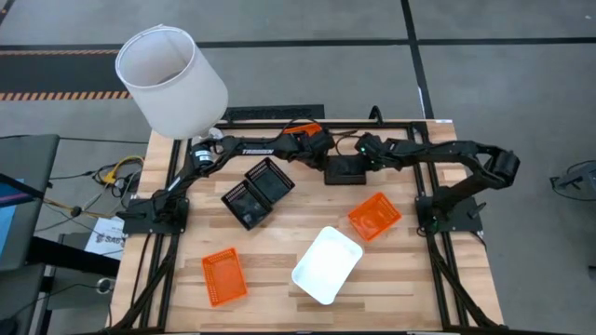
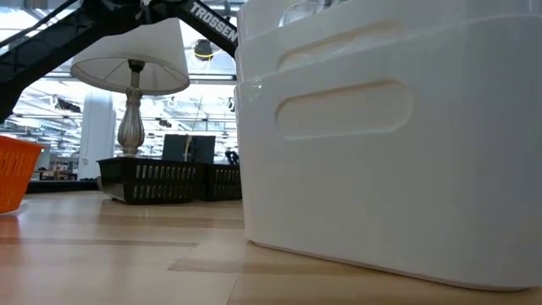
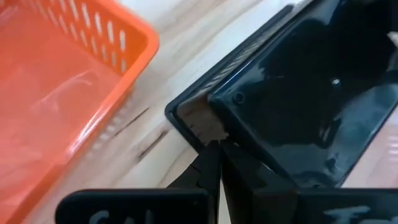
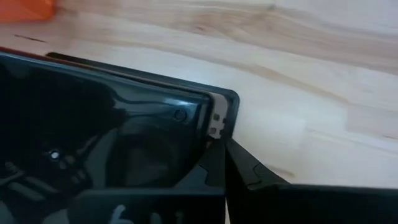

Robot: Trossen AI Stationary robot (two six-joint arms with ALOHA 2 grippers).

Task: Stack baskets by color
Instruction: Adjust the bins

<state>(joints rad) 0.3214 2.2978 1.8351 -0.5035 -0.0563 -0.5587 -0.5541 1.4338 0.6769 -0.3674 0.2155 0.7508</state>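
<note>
Baskets lay unsorted around the white basket (image 1: 327, 265). Beyond it, at the table's far edge, the left gripper (image 3: 217, 149) and right gripper (image 4: 221, 146) each stood closed on a corner of one black basket (image 1: 345, 170), apparently to lift it level between them.

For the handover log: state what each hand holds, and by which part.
Both hands are shut on the black basket at the table's far edge: the left hand pinches one corner of its rim, the right hand another corner.
</note>
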